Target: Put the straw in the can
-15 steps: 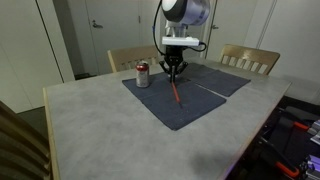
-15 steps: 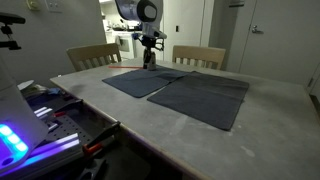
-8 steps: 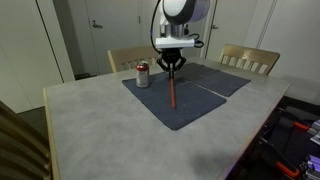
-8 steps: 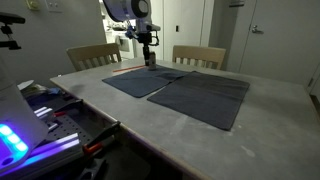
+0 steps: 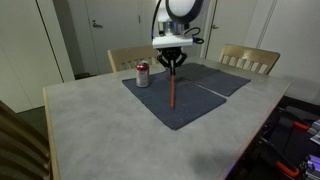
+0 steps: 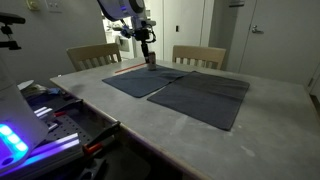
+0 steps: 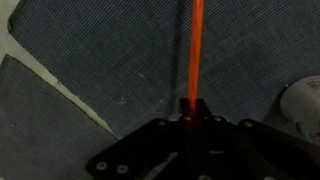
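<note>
My gripper point(image 5: 173, 67) is shut on the top end of the red-orange straw point(image 5: 173, 90), which sticks out sideways, tilting slightly down, above the dark cloth mat. In the wrist view the straw point(image 7: 195, 50) runs up from between the jaws point(image 7: 193, 108). The red can point(image 5: 143, 75) with a silver top stands upright on the mat, to the left of the straw and apart from it. A pale edge of the can point(image 7: 304, 100) shows at the right of the wrist view. In an exterior view the gripper point(image 6: 148, 56) is far back over the table; the straw shows there as a thin red line.
Two dark grey mats point(image 5: 190, 95) point(image 6: 190, 92) lie on the grey table point(image 5: 90, 130). Wooden chairs point(image 5: 250, 58) point(image 5: 125, 58) stand behind the table. Electronics with lit lights point(image 6: 30, 130) sit beside the table's edge.
The gripper has risen with the straw, which still sticks out sideways. It has barely shifted sideways.
</note>
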